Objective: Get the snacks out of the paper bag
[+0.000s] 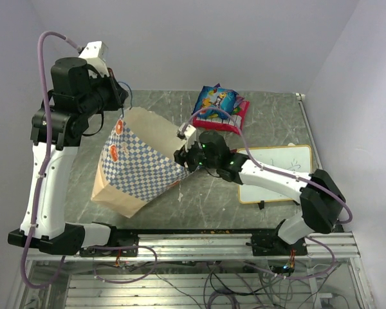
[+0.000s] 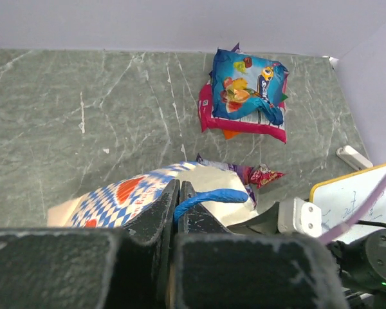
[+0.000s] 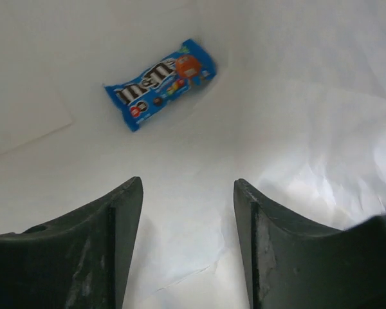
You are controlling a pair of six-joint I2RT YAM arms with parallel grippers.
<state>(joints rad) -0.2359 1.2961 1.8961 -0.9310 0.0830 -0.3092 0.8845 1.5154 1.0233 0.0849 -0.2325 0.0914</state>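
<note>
The paper bag [image 1: 138, 161] is seen tipped over on the grey marbled table [image 1: 161, 106], at about 9 o'clock of the tabletop in the top view, with its tan base turned toward 7 o'clock. Its blue string handle [image 2: 212, 196] is pinched between the fully closed fingers of the left gripper [image 2: 178, 190], by which the bag's upper edge is held up. The right gripper [image 3: 188, 187] is pushed into the bag's mouth; its jaws are partly open and nothing is held between them. Inside, against the white paper lining, a blue M&M's packet [image 3: 161, 84] is seen lying flat at 11 o'clock of the right wrist view — well ahead of the fingertips and untouched.

Outside the bag, a small pile of snack packets [image 1: 217, 106] is laid at 12 o'clock of the table, a blue one on top of a red-and-white one. A purple packet [image 2: 260, 174] is seen just beside the bag's rim in the left wrist view — whether it is inside or out cannot be told. A whiteboard [image 1: 280, 170] is laid at 3 o'clock, partly under the right arm.
</note>
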